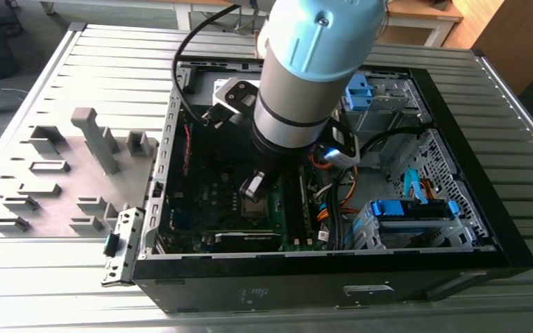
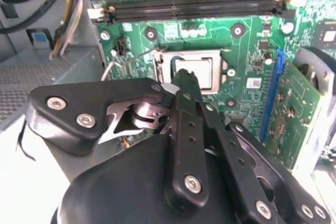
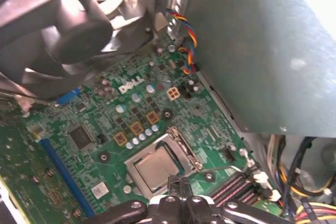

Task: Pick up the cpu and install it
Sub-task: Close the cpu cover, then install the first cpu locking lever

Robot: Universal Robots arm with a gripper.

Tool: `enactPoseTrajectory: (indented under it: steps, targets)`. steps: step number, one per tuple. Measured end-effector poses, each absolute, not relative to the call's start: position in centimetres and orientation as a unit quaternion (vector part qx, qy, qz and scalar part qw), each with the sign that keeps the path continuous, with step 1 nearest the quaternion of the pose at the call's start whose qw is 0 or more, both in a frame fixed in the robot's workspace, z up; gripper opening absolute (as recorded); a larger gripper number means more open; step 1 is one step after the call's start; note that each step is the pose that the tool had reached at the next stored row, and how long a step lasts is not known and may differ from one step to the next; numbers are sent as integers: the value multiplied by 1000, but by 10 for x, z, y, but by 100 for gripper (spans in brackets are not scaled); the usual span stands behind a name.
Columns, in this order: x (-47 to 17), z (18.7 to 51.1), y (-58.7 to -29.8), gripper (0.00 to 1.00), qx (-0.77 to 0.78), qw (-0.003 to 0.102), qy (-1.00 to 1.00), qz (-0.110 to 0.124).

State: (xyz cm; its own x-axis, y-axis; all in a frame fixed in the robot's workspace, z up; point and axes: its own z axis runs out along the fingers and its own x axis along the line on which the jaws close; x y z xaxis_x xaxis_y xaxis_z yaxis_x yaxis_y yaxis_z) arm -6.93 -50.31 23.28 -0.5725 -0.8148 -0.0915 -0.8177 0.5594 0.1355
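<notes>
Black and jointed, the claw (image 2: 185, 77) hung inside the open case (image 1: 470, 229), its flat metal links pinned with bright round screws. Its fingers (image 3: 178, 184) met at a narrow tip with nothing between them, closed and empty, poised just above the cpu (image 3: 156, 169). In the second wrist view that tip overlapped the near edge of the chip; whether it touched the metal I could not tell.

That cpu (image 2: 202, 73) lay flat in its socket (image 3: 185, 149), a small square with a dull tan-grey brushed face, framed by the socket's shiny steel bracket. A thin wire lever (image 2: 126, 59) stood beside the socket.

Around it spread the green board (image 3: 131, 119), speckled with small orange-topped squares, silver cans and a dark square chip. Long black memory slots (image 2: 194, 3) ran in parallel rows near the socket, and a blue slot (image 2: 273, 93) lay alongside a green card (image 2: 289, 124).

Further out, a black fan (image 3: 68, 24) with curved blades sat at the case wall, and a bundle of coloured wires (image 3: 186, 35) ran beside a plain grey box (image 3: 252, 51).

In the exterior view, the pale blue and grey arm (image 1: 308, 62) reached down into the case. Grey blocky fixtures (image 1: 72, 173) stood on the ribbed metal table (image 1: 26, 277) at the exterior view's left.
</notes>
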Motion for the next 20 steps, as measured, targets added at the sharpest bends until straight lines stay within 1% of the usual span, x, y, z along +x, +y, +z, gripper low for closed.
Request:
enactPoseTrajectory:
  steps: [20]
  targets:
    - [-75, 234, -504, 11, -462, 9, 883, 80]
